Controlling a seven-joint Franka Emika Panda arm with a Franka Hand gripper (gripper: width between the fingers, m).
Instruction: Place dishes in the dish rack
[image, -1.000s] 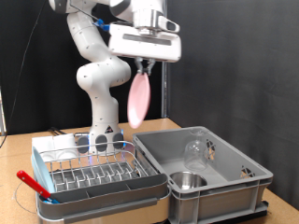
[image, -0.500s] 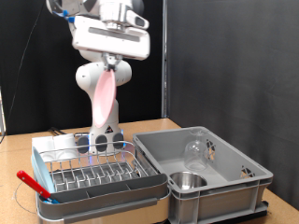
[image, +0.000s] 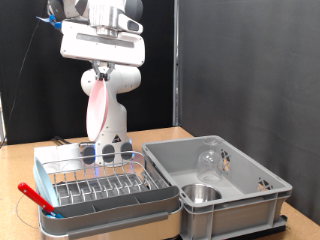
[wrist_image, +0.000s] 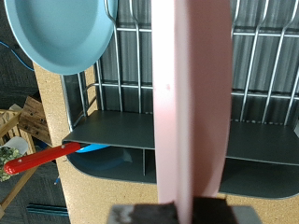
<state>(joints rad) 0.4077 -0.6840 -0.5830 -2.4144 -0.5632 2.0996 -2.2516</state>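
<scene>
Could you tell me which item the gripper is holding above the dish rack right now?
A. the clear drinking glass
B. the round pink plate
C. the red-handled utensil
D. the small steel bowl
B: the pink plate hangs edge-down from the gripper above the dish rack, while the drinking glass and steel bowl sit in the grey crate.

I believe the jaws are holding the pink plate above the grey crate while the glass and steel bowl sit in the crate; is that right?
Not quite: the exterior view shows the pink plate hanging from the gripper above the dish rack, not the grey crate. The glass and steel bowl do sit in the crate.
</scene>
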